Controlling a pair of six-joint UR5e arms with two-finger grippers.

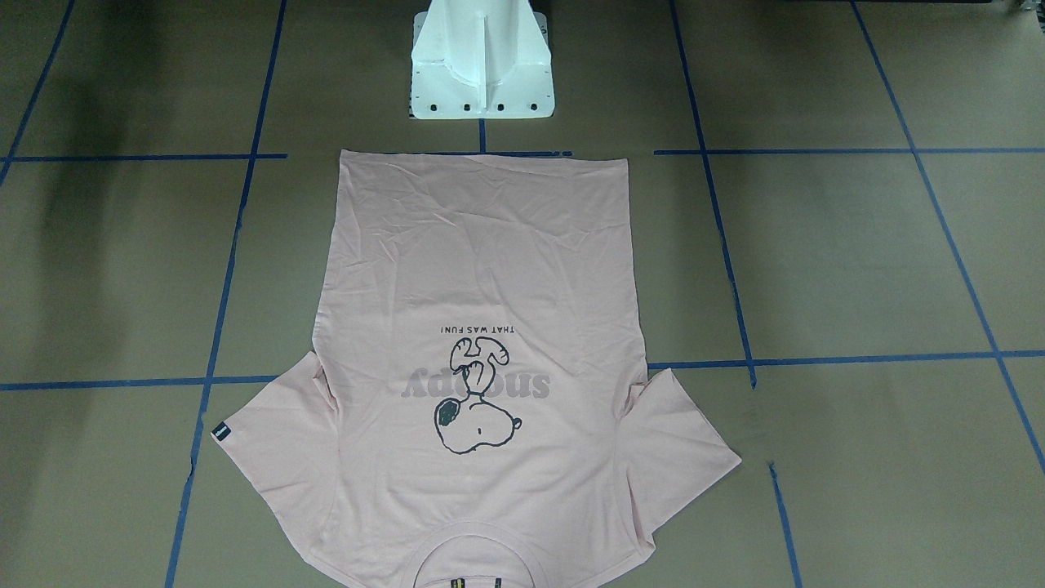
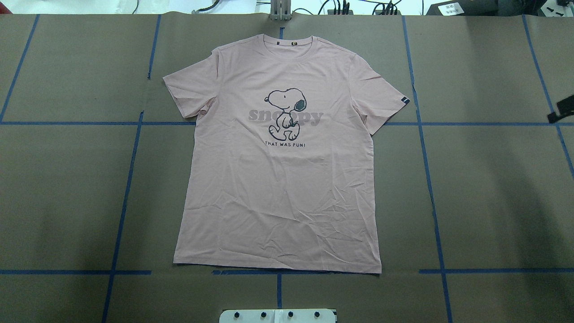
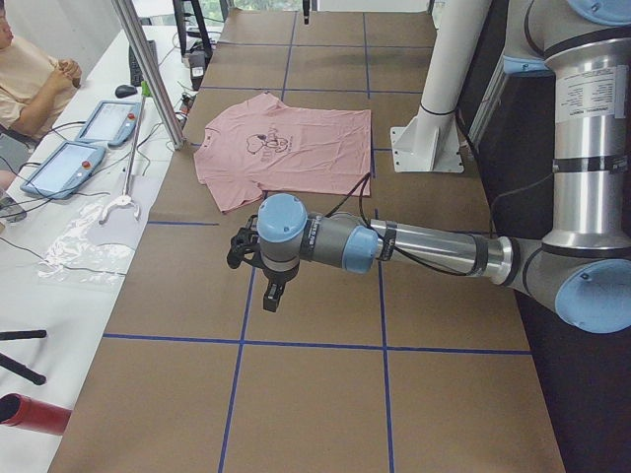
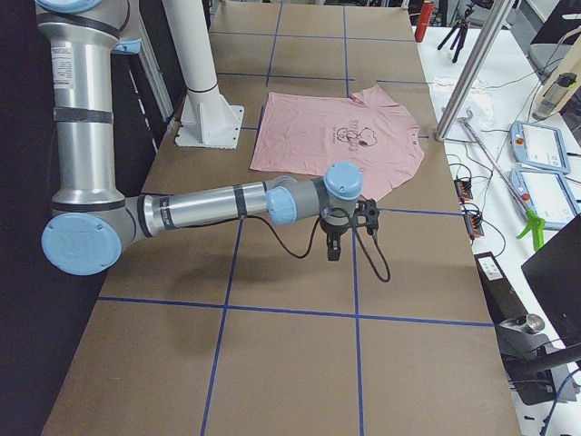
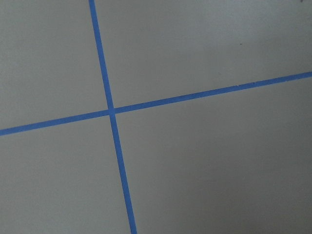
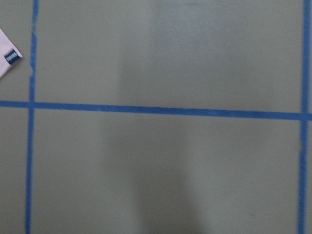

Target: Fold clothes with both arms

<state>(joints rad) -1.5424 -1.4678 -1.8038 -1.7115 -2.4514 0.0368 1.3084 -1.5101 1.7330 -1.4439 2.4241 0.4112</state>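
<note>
Left pincer (image 3: 272, 294) hangs over the counter (image 2: 67, 188), apart from the shirt (image 2: 278, 197); spread or pressed together, cannot tell. Shirt flat, print up, mid-counter, hem toward pedestal (image 1: 482, 73), collar at far edge. Reads "snoopy" (image 2: 314, 117) in grey, "THAT WAS FUN!" (image 2: 284, 143) below. Black tag (image 2: 405, 100) on right sleeve, unreadable. Wide brown counter with blue tape (image 2: 125, 197) either side. Right pincer (image 4: 332, 249) apart from shirt; state cannot tell.

We read two texts on the chest of the pink T-shirt (image 2: 278, 193): large grey lettering (image 2: 258, 115) that says "snoopy", and just beneath it a small black line (image 2: 285, 143) that says "THAT WAS FUN!". The marks on the sleeve tag (image 2: 405, 100) are too small for us to read.
</note>
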